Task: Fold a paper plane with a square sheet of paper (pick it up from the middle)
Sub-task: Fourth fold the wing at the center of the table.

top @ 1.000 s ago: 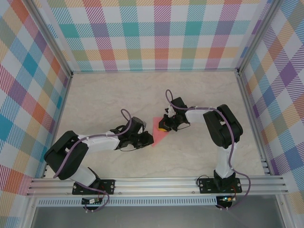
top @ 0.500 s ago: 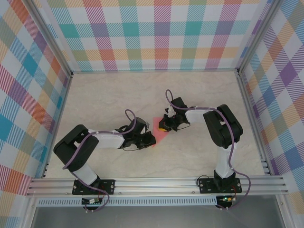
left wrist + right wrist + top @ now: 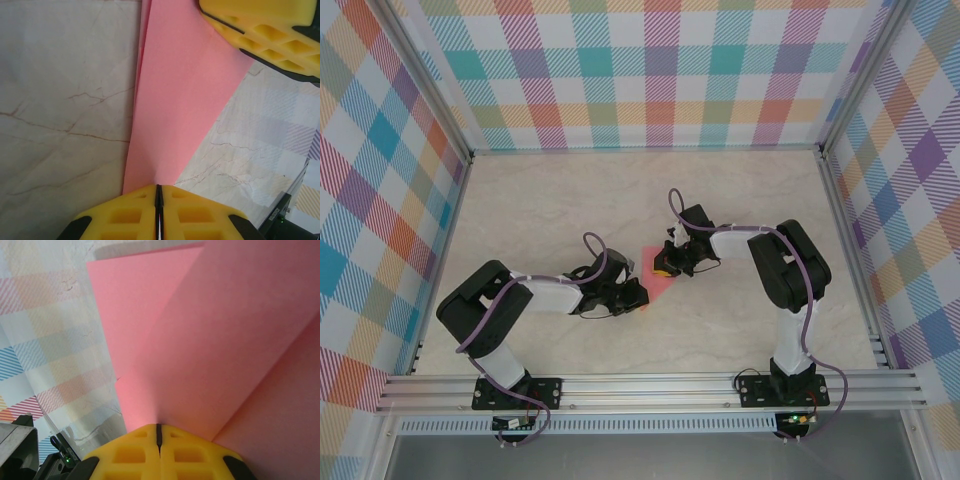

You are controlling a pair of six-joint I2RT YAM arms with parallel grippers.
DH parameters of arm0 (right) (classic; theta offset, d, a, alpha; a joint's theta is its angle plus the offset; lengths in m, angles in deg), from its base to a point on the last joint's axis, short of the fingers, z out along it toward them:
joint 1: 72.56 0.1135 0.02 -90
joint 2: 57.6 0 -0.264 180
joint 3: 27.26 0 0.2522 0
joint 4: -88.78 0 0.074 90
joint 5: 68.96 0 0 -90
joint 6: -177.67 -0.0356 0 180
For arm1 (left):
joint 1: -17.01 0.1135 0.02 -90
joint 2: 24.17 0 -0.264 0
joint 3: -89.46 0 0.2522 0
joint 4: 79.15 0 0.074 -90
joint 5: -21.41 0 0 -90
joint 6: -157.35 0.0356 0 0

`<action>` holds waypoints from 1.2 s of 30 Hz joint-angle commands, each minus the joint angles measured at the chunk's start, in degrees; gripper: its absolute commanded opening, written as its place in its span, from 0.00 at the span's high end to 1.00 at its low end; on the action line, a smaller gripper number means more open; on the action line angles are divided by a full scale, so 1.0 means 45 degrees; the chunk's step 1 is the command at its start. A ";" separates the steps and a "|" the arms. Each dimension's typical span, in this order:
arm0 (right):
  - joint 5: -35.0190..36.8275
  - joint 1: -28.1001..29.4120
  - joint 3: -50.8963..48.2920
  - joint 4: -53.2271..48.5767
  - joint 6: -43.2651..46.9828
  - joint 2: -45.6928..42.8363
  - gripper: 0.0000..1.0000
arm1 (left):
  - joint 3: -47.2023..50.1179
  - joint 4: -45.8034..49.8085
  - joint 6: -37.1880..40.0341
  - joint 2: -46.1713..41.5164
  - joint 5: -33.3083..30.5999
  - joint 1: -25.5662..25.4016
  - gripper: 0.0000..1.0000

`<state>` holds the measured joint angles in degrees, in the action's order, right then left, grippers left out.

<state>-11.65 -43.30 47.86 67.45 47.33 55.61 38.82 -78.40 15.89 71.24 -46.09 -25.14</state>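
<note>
Overhead and wrist views of a two-handed fold. We see the square sheet of paper point(image 3: 654, 270), salmon-pink and already creased, lying on the tabletop point(image 3: 570, 200) near its centre, between the two arms. The left fingers point(image 3: 636, 291) are still slightly open, and in the left wrist view their yellow pads point(image 3: 150, 200) nearly meet on the narrow end of the sheet point(image 3: 175, 100). The right fingers point(image 3: 669, 263) remain shut on the opposite edge, their pads point(image 3: 150, 437) pinching the sheet point(image 3: 210, 340) where its layers converge. Less pink shows from above than a second ago, the left arm having drawn in. We judge that only the right hand's end is now secured, so the next crease cannot yet be pulled taut.
</note>
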 commanded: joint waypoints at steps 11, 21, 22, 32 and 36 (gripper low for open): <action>0.1912 0.0108 -0.0335 -0.1242 -0.0255 0.1347 0.97 | 0.0836 0.2433 0.0186 -0.0792 0.0504 -0.0352 0.91; 0.1864 0.0100 -0.0268 -0.1317 -0.0201 0.1251 0.97 | -0.0337 0.4464 0.1282 -0.2520 -0.1062 -0.0430 0.92; 0.1835 0.0110 -0.0239 -0.1337 -0.0182 0.1201 0.97 | -0.0423 0.4425 0.1309 -0.2818 -0.1359 -0.0355 0.91; 0.1212 0.0101 0.0228 -0.1327 0.0268 0.0352 0.96 | -0.1050 0.2203 0.0768 -0.1414 -0.2246 -0.0155 0.92; 0.1055 0.0103 0.0517 -0.1410 0.0538 -0.0112 0.96 | -0.1152 0.2054 0.0675 -0.0452 -0.2157 -0.0159 0.95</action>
<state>-11.26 -43.19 49.65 64.84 47.86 55.80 34.64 -68.22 19.74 67.48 -54.78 -26.34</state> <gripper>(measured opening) 0.045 0.059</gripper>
